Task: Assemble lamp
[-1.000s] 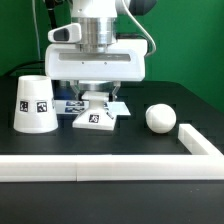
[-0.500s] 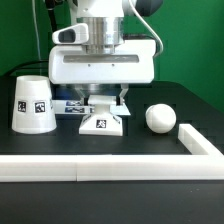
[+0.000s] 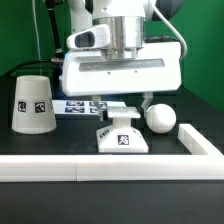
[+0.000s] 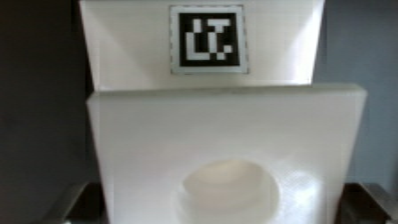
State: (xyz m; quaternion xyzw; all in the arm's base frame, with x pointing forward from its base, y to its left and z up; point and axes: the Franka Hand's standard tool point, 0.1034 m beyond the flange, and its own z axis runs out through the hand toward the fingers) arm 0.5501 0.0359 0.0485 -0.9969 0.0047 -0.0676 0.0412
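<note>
The stepped square lamp base (image 3: 122,137) rests on the black table near the front rail, its tag facing the camera. My gripper (image 3: 122,110) is shut on the base's upper step from above. In the wrist view the base (image 4: 214,110) fills the picture, with its tag and round socket hole, and the gripper (image 4: 222,208) holds it with a dark finger at each side. The ball-shaped bulb (image 3: 160,118) lies just beside the base, on the exterior view's right. The tapered shade (image 3: 33,103) stands mouth down at the exterior view's left.
The marker board (image 3: 75,106) lies behind the base, under the gripper's body. A white rail (image 3: 60,168) runs along the table's front, and a white block (image 3: 200,142) closes the right side. A green backdrop stands behind.
My gripper has moved toward the exterior view's right and the front, taking the base with it, from in front of the marker board to next to the bulb. Shade and bulb have not moved.
</note>
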